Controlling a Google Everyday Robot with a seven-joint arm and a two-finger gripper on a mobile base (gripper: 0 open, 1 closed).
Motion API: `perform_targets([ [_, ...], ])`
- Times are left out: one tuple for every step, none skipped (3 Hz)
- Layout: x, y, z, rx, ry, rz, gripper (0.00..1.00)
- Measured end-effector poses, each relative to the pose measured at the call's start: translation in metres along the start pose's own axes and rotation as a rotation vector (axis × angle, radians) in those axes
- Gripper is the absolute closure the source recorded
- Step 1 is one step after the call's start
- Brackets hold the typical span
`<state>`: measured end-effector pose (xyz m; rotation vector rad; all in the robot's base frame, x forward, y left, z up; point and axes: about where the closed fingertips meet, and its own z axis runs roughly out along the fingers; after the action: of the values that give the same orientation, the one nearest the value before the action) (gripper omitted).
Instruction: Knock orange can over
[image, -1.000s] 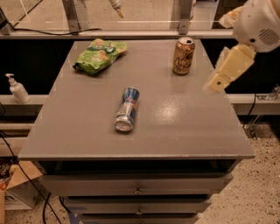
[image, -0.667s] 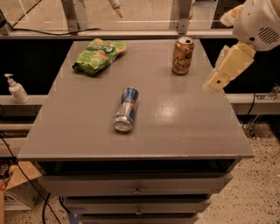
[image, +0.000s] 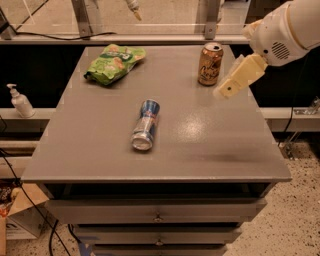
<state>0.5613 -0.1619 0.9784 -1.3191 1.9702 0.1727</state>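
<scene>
end effector (image: 225, 91), grip state unclear, now nearer the upright orange can (image: 210, 64), just beside it

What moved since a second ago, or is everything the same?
The gripper slid a little to the left, closer to the orange can, and does not seem to touch it yet. Nothing was grabbed or let go. The orange can stands upright as before. The blue can lying on its side and the green bag stayed put on the table.
</scene>
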Motion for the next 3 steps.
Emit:
perform_targets([
  [-0.002, -0.024, 0.030, 0.009, -0.095, 0.068, 0.00],
  [0.004, -0.047, 0.055, 0.008, -0.186, 0.167, 0.00],
  [0.006, -0.044, 0.060, -0.005, -0.185, 0.169, 0.00],
])
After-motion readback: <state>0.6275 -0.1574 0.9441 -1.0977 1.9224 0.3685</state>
